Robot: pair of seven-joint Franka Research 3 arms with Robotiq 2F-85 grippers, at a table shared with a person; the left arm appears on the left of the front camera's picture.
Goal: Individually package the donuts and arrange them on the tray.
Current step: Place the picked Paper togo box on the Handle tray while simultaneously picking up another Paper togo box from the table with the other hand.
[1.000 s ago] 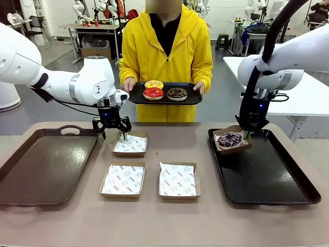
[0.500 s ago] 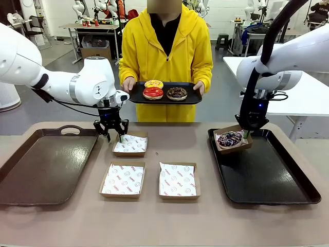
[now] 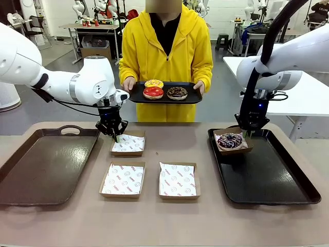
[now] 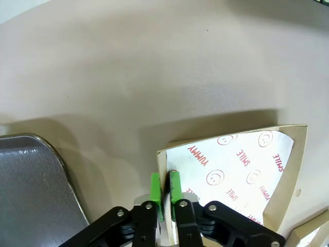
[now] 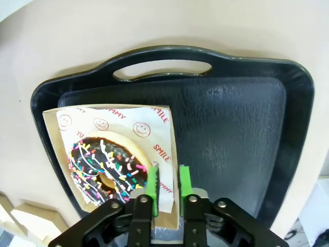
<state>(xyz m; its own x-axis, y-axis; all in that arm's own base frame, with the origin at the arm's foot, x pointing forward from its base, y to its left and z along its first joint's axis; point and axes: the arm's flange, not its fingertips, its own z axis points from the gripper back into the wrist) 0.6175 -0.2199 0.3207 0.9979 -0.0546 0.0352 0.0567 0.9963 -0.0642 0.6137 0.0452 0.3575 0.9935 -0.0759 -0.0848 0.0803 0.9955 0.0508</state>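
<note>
- Four ring donuts show. The dark sprinkled donut (image 5: 105,167) lies in a square cardboard box (image 5: 118,121) lined with smiley-print paper, at the far-left corner of the black tray (image 3: 272,175) on the tabletop's (image 3: 164,221) right.
- The yellow-glazed donut (image 3: 153,84), glossy red donut (image 3: 153,93) and chocolate donut (image 3: 177,93) sit on a dark serving tray (image 3: 164,101) in the person's hands.
- The right hand (image 5: 167,172) points straight down, with its green pads narrowly apart astride that box's wall. They do not grip it.
- The left hand (image 4: 165,177) also points down, pinched tight on the side wall of an empty lined box (image 4: 241,170) beside the brown tray (image 3: 41,164).
</note>
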